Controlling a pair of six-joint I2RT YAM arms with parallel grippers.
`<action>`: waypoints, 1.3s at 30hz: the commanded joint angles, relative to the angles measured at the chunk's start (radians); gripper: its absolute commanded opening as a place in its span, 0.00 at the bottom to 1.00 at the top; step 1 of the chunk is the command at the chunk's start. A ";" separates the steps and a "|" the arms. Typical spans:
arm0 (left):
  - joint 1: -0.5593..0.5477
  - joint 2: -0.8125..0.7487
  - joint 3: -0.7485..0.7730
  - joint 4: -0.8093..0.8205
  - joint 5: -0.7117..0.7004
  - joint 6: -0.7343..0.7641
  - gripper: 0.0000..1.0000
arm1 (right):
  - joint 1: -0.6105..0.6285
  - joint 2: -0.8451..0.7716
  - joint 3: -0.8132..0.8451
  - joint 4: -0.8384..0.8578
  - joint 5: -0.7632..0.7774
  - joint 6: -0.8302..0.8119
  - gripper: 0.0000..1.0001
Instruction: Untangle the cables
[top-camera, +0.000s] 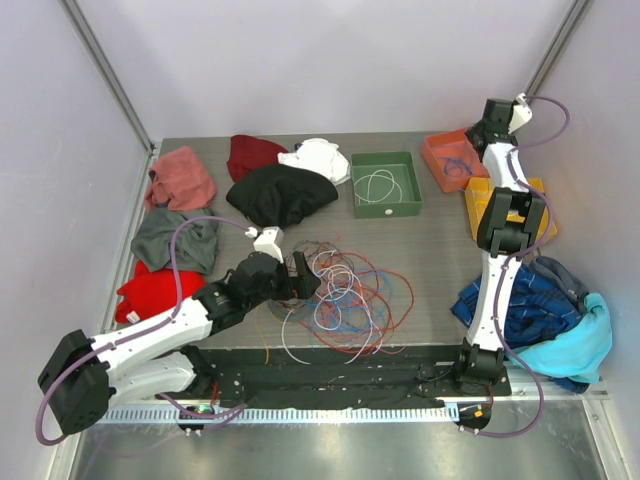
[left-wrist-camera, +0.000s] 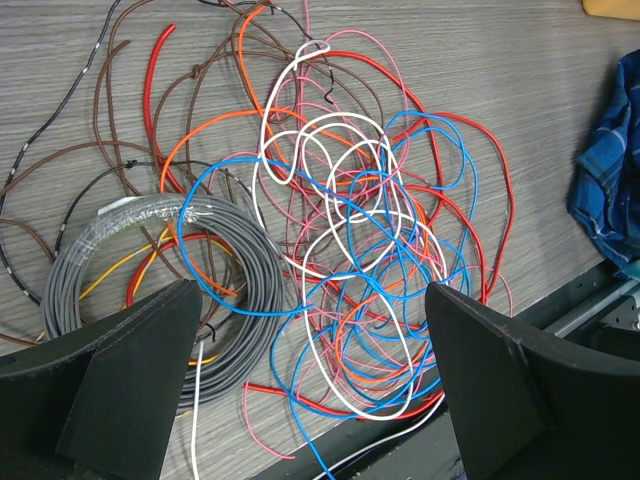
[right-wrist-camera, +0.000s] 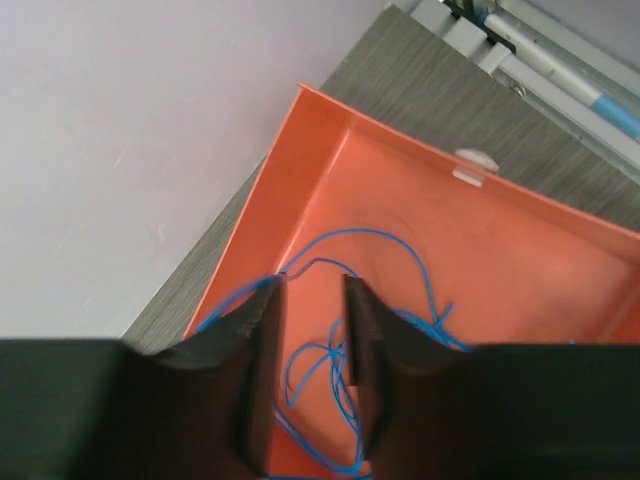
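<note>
Left tool (left-wrist-camera: 310, 300) spread wide, empty, poised over cables (top-camera: 345, 295) (knotted heap, near centre of counter (top-camera: 440, 260), close to near edge). Right tool (right-wrist-camera: 311, 300) parted narrowly above orange tray (right-wrist-camera: 420, 160), far right; blue cable (right-wrist-camera: 355, 232) loose inside, nothing visibly pinched. Risk: closing on several strands at once, dragging heap plus grey coil (left-wrist-camera: 70, 270) off near edge. Risk: blue cable snagging on finger at withdrawal. No legible writing.

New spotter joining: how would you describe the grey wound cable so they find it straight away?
Find the cable tangle at the table's near edge, in the middle. On its left side, beneath the open left gripper, lies the grey coil. It alone is neatly wound and bound with clear tape; its neighbours are loose coloured loops.
</note>
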 joint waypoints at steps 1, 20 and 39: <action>0.001 -0.030 0.028 0.033 0.017 -0.004 1.00 | 0.020 -0.070 0.047 -0.090 0.041 -0.043 0.52; 0.000 -0.079 0.003 0.039 0.062 -0.038 1.00 | 0.051 -0.270 -0.037 -0.294 0.419 -0.098 0.68; -0.003 -0.123 -0.031 0.067 0.071 -0.056 1.00 | 0.065 -0.833 -0.832 0.087 -0.058 0.101 0.66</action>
